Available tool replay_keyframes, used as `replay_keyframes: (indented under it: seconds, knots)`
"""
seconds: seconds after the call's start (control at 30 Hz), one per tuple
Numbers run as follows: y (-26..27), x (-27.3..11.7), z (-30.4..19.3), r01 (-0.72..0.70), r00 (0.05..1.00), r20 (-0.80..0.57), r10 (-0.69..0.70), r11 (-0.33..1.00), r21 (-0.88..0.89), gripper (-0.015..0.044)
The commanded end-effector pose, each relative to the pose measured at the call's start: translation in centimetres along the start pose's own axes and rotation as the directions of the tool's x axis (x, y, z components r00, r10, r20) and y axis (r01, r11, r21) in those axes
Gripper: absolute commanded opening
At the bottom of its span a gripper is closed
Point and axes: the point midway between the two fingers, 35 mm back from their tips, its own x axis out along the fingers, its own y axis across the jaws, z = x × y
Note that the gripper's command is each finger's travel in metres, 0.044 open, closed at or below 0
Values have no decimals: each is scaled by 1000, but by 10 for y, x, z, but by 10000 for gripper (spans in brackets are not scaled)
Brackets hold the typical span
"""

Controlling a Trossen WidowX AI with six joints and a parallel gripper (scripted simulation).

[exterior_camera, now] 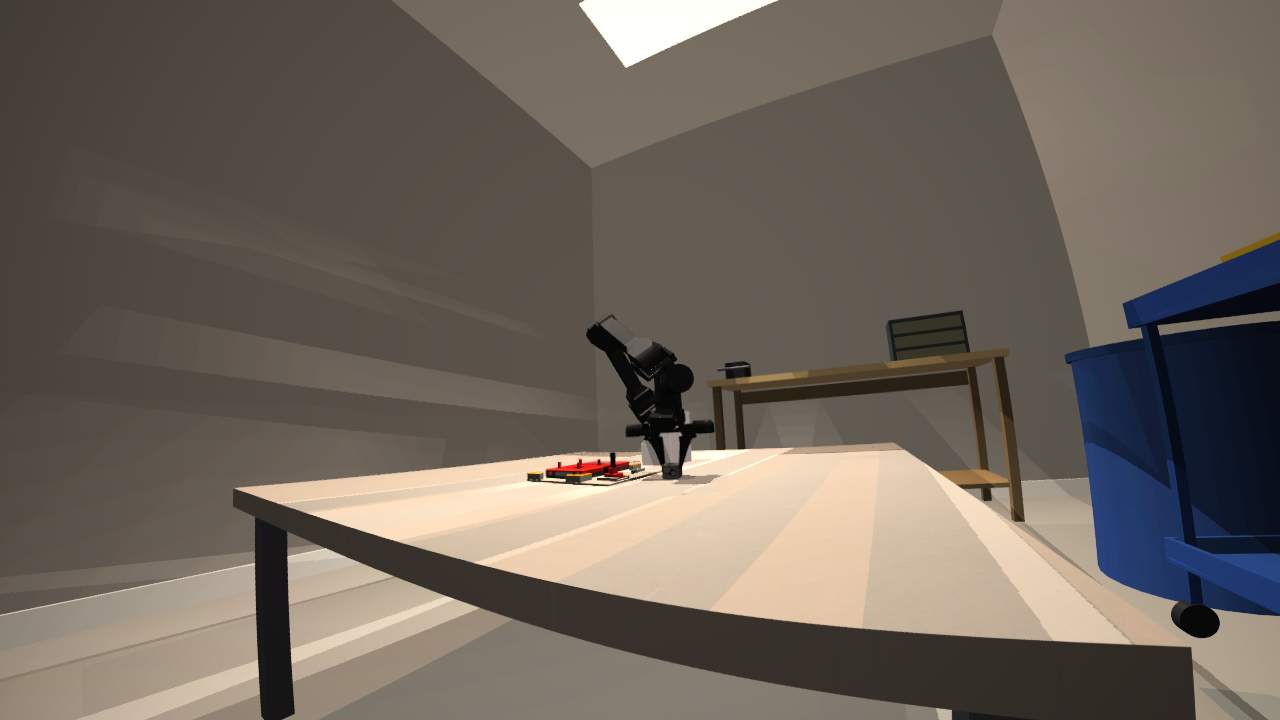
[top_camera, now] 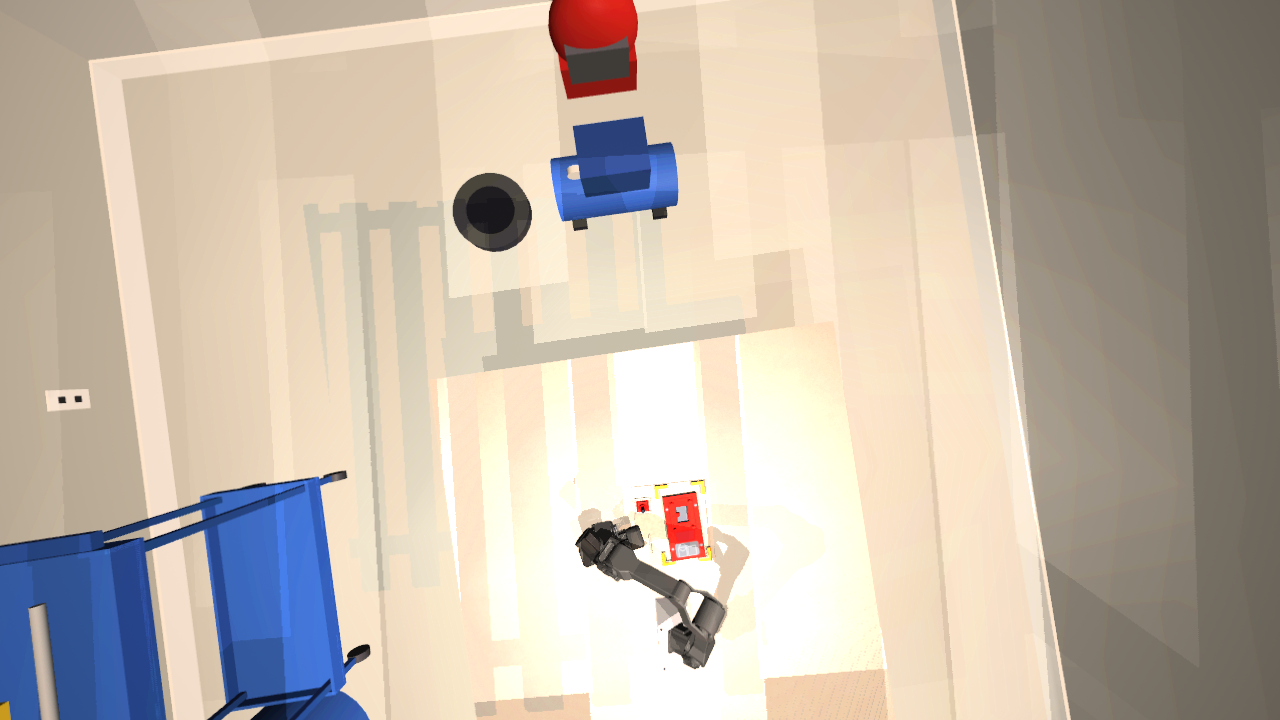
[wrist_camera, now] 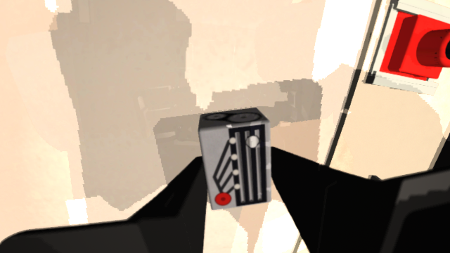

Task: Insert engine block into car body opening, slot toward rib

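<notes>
The jaws (top_camera: 619, 535) (exterior_camera: 672, 468) are partly closed, hugging the grey engine block (exterior_camera: 672, 471) (wrist_camera: 235, 165), beside the red car body (top_camera: 682, 526) (exterior_camera: 583, 468). The close view shows its red dot; the top view hides it. The worktop (top_camera: 787, 429) (exterior_camera: 805, 537) looks stripy. Blue cart (top_camera: 273, 573) (exterior_camera: 1203, 295) stands apart. The arm (top_camera: 653, 577) (exterior_camera: 637, 356) bends down.

Looks like we're in some kind of workshop or garage: there's a blue air compressor (top_camera: 615, 174) on the floor, a blue wheeled cart (top_camera: 273, 573) (exterior_camera: 1203, 304) off to one side, and a wooden workbench (exterior_camera: 859, 369) by the wall with a little drawer cabinet (exterior_camera: 929, 336) on top.
</notes>
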Motion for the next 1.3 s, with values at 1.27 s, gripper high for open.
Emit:
replay_keyframes:
  seconds: [1.27]
  knots:
    - [1,-112,2,-3,1000,0,3,1000,-4,0]
